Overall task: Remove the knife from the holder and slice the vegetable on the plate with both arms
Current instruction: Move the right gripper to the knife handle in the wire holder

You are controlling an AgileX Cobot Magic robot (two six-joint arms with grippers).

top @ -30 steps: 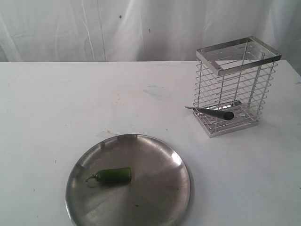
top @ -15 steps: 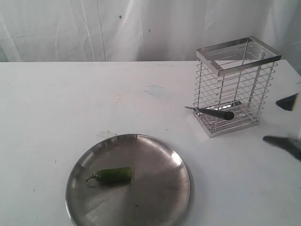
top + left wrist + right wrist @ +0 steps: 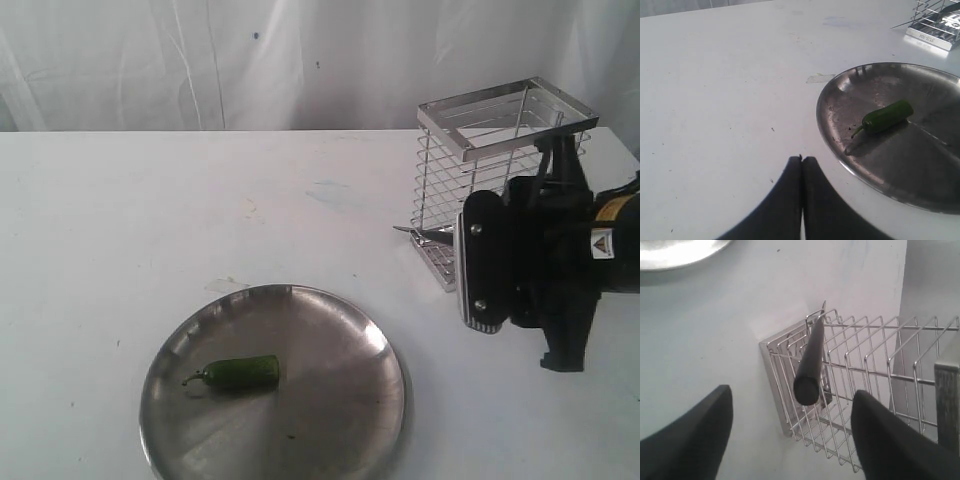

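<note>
The knife [image 3: 810, 355] lies low in the wire holder [image 3: 870, 360], its black handle poking out through the wires. My right gripper [image 3: 791, 390] is open, and the handle's butt sits just ahead of the gap between its jaws, untouched. In the exterior view the right arm [image 3: 540, 260] covers the holder's [image 3: 500, 105] front, and only the knife tip [image 3: 405, 230] shows. The green vegetable [image 3: 240, 373] lies on the steel plate [image 3: 340, 330]. My left gripper [image 3: 801, 159] is shut and empty over the white table, beside the plate [image 3: 835, 90] and short of the vegetable [image 3: 885, 116].
A white table [image 3: 200, 200] carries everything, with a white curtain [image 3: 300, 60] behind it. The holder stands near the table's back right corner. The left arm is outside the exterior view.
The right arm has come in from the right edge with open jaws and now stands in front of the holder. Plate, vegetable and knife have not moved.
</note>
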